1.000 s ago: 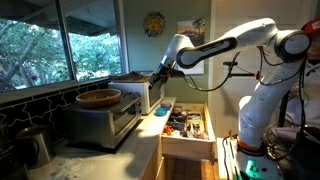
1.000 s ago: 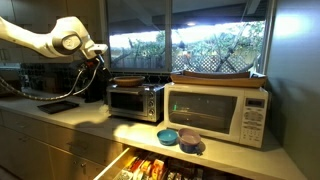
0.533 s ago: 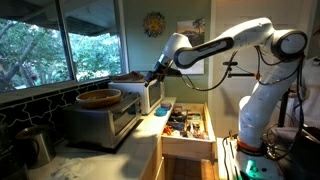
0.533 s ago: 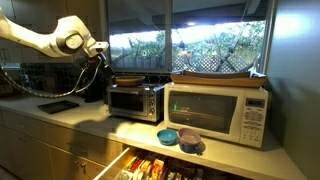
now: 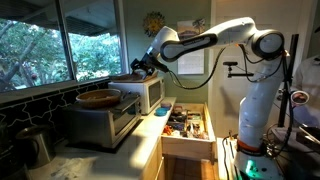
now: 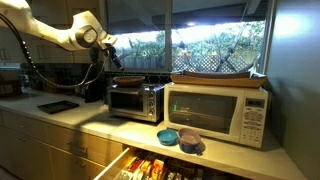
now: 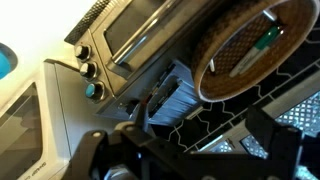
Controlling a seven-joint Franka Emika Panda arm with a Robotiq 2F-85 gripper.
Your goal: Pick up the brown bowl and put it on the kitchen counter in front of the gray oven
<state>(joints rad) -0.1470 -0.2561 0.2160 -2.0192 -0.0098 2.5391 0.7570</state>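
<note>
Pale stone kitchen counter [image 5: 143, 130]; wide wood-brown bowl [image 5: 98, 97] atop boxy gray oven [image 5: 100, 122]; claw [image 5: 140, 68] open, empty; shallow rim may slip.

We are seeing the wide bowl [image 5: 99, 97] sitting on top of the oven [image 5: 100, 122], which is standing on the kitchen counter [image 6: 95, 120] beside the box-shaped appliance [image 6: 218, 110]. Small dishes [image 6: 170, 136] are lying before that appliance, above the open drawer [image 5: 186, 128].

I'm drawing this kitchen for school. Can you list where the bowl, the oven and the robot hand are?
brown bowl: on top of the gray oven
gray oven: on the kitchen counter
gripper: in the air, not touching the bowl, looks open and empty
small blue dish: on the counter
drawer: open below the counter
</note>
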